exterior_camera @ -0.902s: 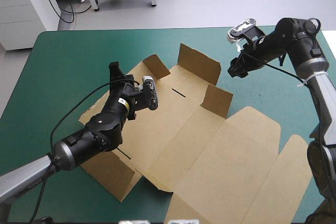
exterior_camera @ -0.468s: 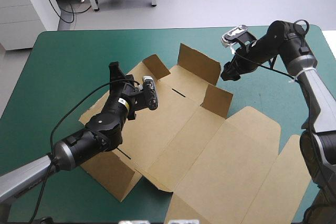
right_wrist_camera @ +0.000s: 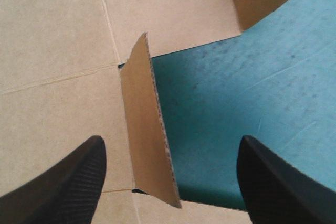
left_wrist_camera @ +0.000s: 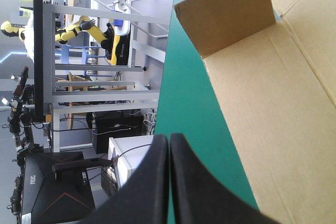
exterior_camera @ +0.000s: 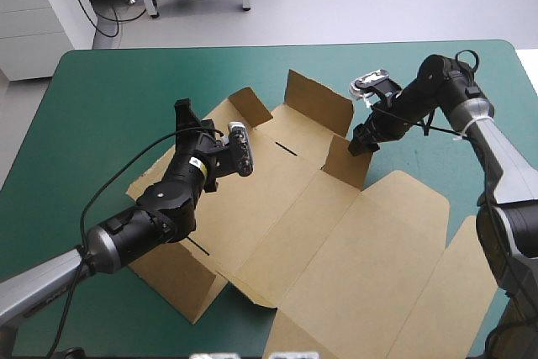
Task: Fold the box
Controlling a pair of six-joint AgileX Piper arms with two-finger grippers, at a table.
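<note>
The brown box [exterior_camera: 336, 241] lies spread on the teal-green tabletop [exterior_camera: 109, 107]. The right pincer [right_wrist_camera: 170, 150], spread wide, straddles one upright flap [right_wrist_camera: 147, 124]. The left pincer [left_wrist_camera: 169, 139], pressed together, hovers at the box's left edge.

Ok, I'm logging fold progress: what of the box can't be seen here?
High view: the left arm hides the box panel under it; the bottom edge cuts off its near flaps.
Left wrist view: past the shut left pincer, only one corner of the box shows.
</note>
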